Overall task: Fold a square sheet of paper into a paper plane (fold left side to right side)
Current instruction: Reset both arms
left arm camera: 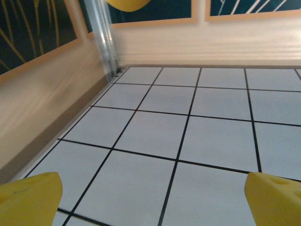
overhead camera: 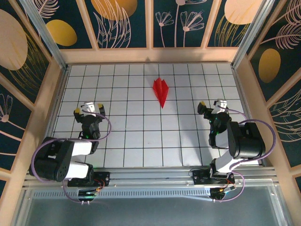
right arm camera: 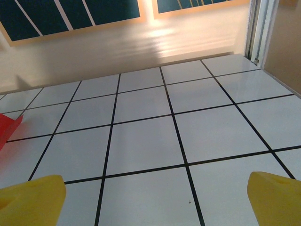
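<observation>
Slim bright red paper plane [overhead camera: 161, 92], a pointed dart with a centre crease, is lying flat on the white gridded table [overhead camera: 136, 141], far middle, nose pointing toward the arms. One red corner of it is showing at the left edge of the right wrist view. Nothing is touching it.

The left gripper [overhead camera: 88, 109] is hovering well apart on its near-left, with its yellow pads [left arm camera: 30, 197] spread wide and nothing between them. The right gripper [overhead camera: 210, 107] is sitting near-right of it, also spread wide and empty.

I'm reading this as folding done: the shape looks complete and both arms are sitting clear of it. The next move is calling for little more than checking that the creases are holding flat. I'm not planning a grab.

Surface: glossy white tiles with black grid lines, catching glare near the far wall [right arm camera: 141, 42]. Room: pale wooden frame [overhead camera: 150, 54], aluminium corner posts [left arm camera: 103, 37], dark teal panels [overhead camera: 127, 23] with gold and pink leaf prints.
</observation>
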`<state>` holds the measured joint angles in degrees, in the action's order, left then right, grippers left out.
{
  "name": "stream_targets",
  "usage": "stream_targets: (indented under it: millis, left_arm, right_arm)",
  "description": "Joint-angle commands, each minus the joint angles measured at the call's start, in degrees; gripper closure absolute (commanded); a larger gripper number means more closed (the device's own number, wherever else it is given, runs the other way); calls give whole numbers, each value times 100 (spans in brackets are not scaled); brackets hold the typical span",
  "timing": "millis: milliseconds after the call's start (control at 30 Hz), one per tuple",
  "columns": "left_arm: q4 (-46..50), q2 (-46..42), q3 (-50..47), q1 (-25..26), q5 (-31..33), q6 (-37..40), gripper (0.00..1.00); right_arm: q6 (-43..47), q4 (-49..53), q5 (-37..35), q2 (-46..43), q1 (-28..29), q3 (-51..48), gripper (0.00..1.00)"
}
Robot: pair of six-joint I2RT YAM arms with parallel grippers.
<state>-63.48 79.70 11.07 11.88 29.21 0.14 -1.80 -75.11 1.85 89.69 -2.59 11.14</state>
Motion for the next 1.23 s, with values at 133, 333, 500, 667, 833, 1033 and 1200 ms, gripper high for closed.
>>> stream_targets:
  millis: [133,333,500,667,833,1033,1200]
  left_arm:
    - [-883,319,138,-310,-664,41,1]
    - [-1692,433,-277,-632,-1166,-195,1]
    - [-1599,690,-121,-703,-1219,-249,1]
    - [-1057,738,185,-933,-1332,-525,1]
    - [-1114,734,167,-933,-1318,-515,1]
    - [-1114,739,167,-933,-1315,-510,1]
    - [-1115,740,168,-933,-1317,-515,1]
  right_arm:
    - [48,-257,52,14,-4,76,1]
    - [49,-263,61,18,0,81,1]
    - [49,-265,61,15,-4,81,1]
    - [49,-266,61,16,-3,75,1]
    - [48,-265,61,14,-4,78,1]
    - [73,-179,45,13,10,124,1]
    - [66,-197,44,16,13,114,1]
